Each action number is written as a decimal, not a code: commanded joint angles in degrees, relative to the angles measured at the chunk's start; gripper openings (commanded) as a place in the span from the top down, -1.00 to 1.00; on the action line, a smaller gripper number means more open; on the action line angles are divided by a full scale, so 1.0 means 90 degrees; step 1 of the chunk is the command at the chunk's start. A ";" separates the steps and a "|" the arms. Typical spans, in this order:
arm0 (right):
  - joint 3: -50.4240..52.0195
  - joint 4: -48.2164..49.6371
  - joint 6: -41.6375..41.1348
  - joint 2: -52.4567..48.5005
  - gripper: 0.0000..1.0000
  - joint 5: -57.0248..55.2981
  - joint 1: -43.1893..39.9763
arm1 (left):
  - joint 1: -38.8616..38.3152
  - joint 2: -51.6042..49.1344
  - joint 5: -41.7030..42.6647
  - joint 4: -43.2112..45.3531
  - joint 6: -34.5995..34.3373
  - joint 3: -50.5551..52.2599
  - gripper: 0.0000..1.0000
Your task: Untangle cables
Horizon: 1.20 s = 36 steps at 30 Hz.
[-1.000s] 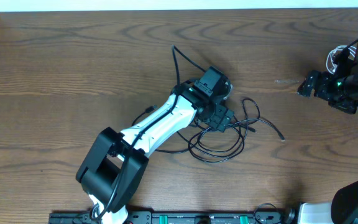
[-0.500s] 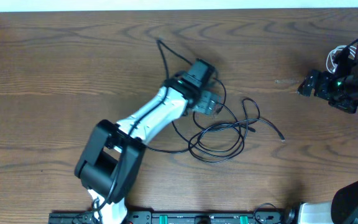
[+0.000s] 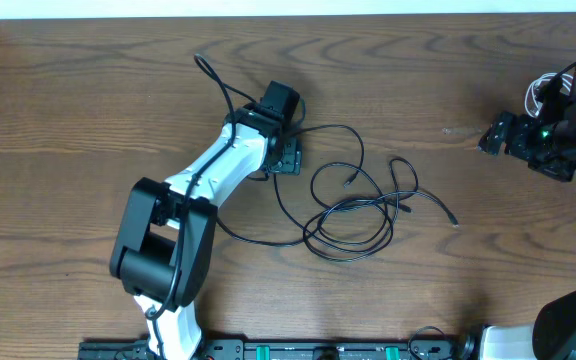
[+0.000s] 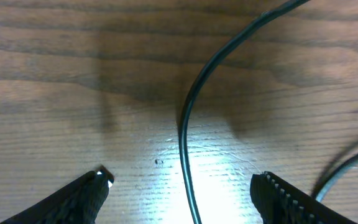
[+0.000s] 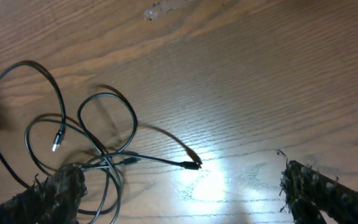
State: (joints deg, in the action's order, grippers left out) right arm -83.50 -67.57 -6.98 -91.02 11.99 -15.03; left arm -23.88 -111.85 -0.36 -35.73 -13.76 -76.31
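Observation:
Several thin black cables lie looped over one another on the wooden table, right of centre. One strand runs up-left from them, under my left gripper, to a free end. In the left wrist view that black cable passes between my left gripper's spread fingers without touching either. My right gripper hovers far right, open and holding nothing. The right wrist view shows the tangle at left, with a black plug end ahead of the right gripper.
The left arm stretches diagonally from the near edge across the left half of the table. The right arm's body sits at the far right edge. A pale wall strip marks the table's back edge.
My left gripper has swung up and to the left, and the black strand with its free end has stayed in place. The loops have hardly changed. The right arm has not moved.

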 commanded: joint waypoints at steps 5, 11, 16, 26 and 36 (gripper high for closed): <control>0.0053 -0.0061 -0.0024 -0.0019 -0.99 0.0022 0.0056 | 0.0002 -0.0529 -0.0061 0.0265 -0.0061 0.0039 -0.48; 0.0056 -0.0102 -0.0024 -0.0019 -0.98 0.0022 0.0100 | 0.0002 -0.0563 -0.0046 0.0342 -0.0061 0.0039 -0.35; 0.0056 -0.0087 -0.0024 -0.0019 -0.99 0.0022 0.0141 | -0.0005 -0.0648 -0.0010 0.0381 -0.0061 0.0039 -0.15; 0.0056 0.0005 -0.0024 -0.0019 -0.98 0.0396 0.0250 | 0.0041 -0.0593 0.0029 0.0328 0.0044 -0.0092 0.86; 0.0056 0.0389 -0.0015 -0.0019 -0.99 0.0976 0.0850 | 0.0413 0.1469 0.0034 -0.0576 0.0185 -0.1013 0.86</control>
State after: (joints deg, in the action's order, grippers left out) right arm -83.48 -64.97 -7.01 -91.02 17.56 -9.41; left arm -20.82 -109.16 0.51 -40.99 -13.06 -82.32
